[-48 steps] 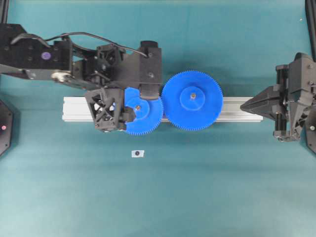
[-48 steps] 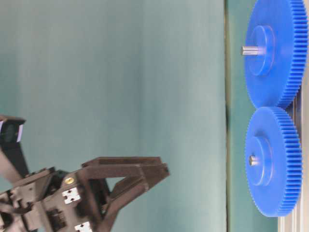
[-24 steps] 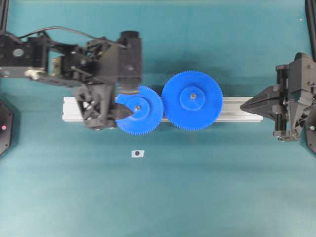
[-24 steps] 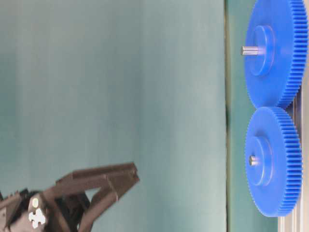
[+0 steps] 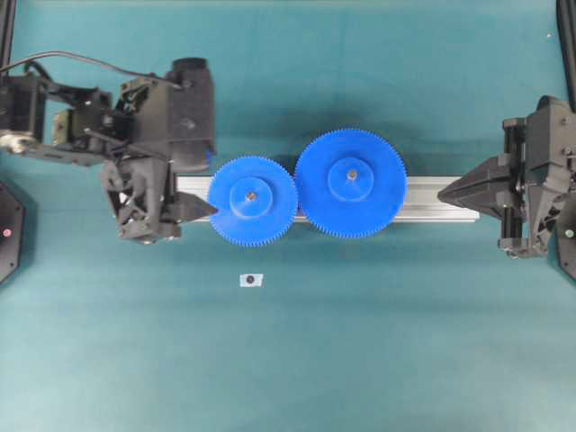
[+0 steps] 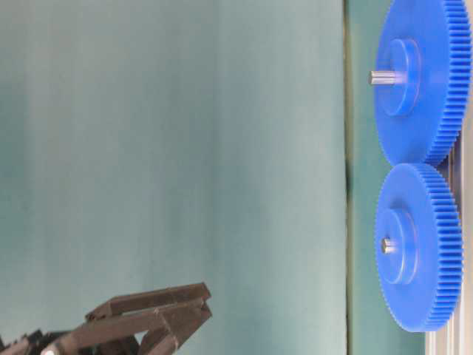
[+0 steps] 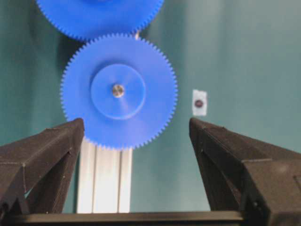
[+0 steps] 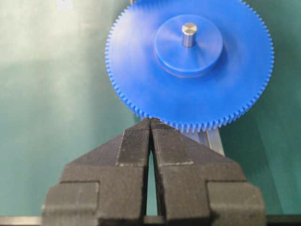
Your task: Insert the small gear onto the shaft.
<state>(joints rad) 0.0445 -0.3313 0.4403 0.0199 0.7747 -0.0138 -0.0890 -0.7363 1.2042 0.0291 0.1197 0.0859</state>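
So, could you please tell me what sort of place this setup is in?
Most likely a robotics lab bench: a teal mat covers the table, two blue gears sit on an aluminium rail, and two black arms face them from either end.

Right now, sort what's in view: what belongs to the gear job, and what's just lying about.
Belongs to the job:
- small gear, already seated
- shaft, tip showing at its hub
- left pincer, open and empty
- large gear
- aluminium rail

Just lying about:
- small white tag
- right pincer, shut
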